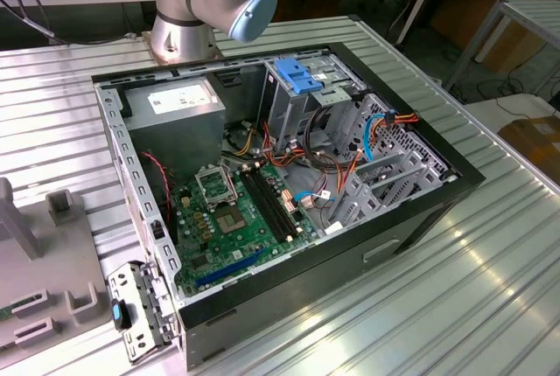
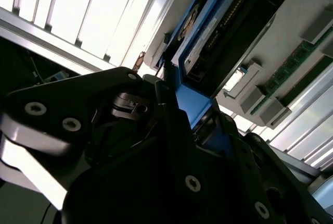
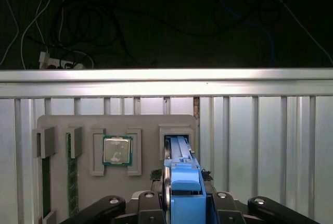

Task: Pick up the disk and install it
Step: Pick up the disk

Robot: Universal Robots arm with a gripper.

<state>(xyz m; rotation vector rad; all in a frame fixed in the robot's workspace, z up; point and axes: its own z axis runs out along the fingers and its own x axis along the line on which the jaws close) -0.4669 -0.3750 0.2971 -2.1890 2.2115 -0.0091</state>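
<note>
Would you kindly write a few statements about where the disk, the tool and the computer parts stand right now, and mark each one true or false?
1. The computer case lies open, with its green motherboard showing. True.
2. The disk is already installed in the case. False: in the first wrist view it stands on edge in a slot of the grey tray, with the tool closed on its blue frame.
3. A processor chip sits in a holder of the grey tray, beside the disk's slot. True.
4. The bracket on top of the drive cage is red. False: it is blue.
</note>
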